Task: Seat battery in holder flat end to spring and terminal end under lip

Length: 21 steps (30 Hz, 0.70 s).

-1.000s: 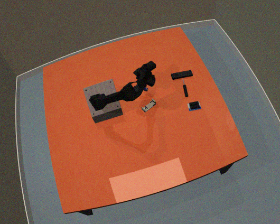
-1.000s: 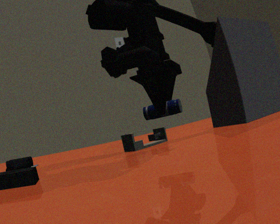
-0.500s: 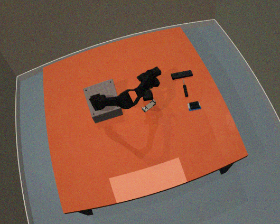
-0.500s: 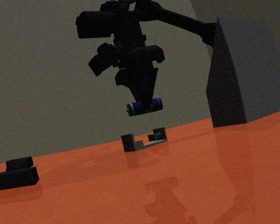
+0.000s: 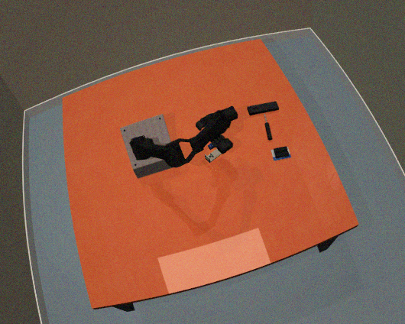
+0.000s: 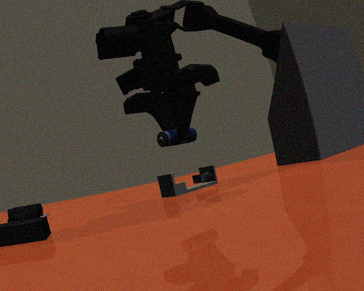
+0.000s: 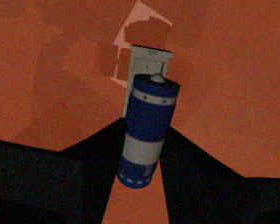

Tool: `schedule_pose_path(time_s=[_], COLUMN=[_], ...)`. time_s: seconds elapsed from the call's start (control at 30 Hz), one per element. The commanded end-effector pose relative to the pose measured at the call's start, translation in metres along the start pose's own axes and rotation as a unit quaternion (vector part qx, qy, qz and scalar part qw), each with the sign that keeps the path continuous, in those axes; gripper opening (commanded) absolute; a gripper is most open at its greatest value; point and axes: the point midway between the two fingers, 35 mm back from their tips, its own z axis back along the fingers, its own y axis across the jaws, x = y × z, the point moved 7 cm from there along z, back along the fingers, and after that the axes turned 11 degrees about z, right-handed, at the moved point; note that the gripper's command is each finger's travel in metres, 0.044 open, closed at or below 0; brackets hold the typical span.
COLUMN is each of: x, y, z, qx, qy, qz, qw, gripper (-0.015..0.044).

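My gripper (image 5: 212, 147) (image 6: 178, 135) (image 7: 143, 128), matte blk w/ tapered fingers, is clamped on the battery (image 5: 211, 146) (image 6: 172, 136) (image 7: 150, 125), a blue cylinder w/ pale bands & a small rounded metal nub; I've got it up in the air, apart from the holder (image 5: 214, 155) (image 6: 180, 189) (image 7: 139, 62). That's a pale, boxy open tray w/ upright end walls, on the smooth orange tabletop (image 5: 132, 229) (image 6: 126, 247) (image 7: 206, 65); nearby: a long blk block (image 5: 263, 108) (image 6: 19, 233) & a slim, dark-handled tool (image 5: 268, 131).
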Motion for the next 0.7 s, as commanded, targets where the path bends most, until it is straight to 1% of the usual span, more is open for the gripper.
schedule_pose_path(time_s=[0.0, 0.67], x=[-0.002, -0.011], y=[-0.001, 0.000], z=[0.001, -0.038], qx=[-0.001, -0.004], qy=[0.001, -0.108], qz=[0.016, 0.014], qw=[1.000, 0.994], gripper=[0.0080, 0.0080])
